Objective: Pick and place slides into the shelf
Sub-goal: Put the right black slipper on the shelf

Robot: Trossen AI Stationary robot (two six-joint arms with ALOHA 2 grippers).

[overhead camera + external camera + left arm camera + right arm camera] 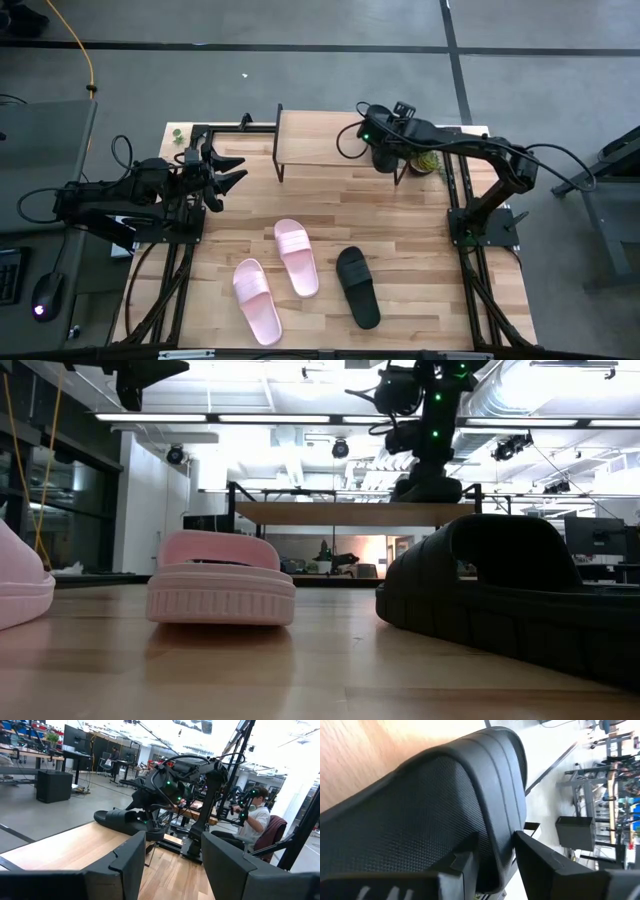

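Observation:
A black slide [125, 818] lies on the shelf's light wood top [315, 140], at its right end. My right gripper [495, 862] slants down over that slide's end, its open fingers on either side of the slide's rim. Near the table's front lie two pink slides [297, 257] [257, 300], and a second black slide [358, 287] lies to their right, all sole down. My left gripper [230, 172] waits open above the table's left edge, level, pointing toward the shelf and holding nothing. My right gripper straddles the rim at the black slide's end [500, 845], one finger [462, 862] over the textured footbed and the other [540, 862] outside, coming from above at a slant. Whether either finger touches the rim, I cannot tell. The slide lies flat on the shelf top.
The shelf's left half [300, 140] is bare board. A small green thing [430, 162] sits by the shelf's right legs. Black frame rails [460, 200] run along both table sides. A person [255, 817] sits beyond the table's right side.

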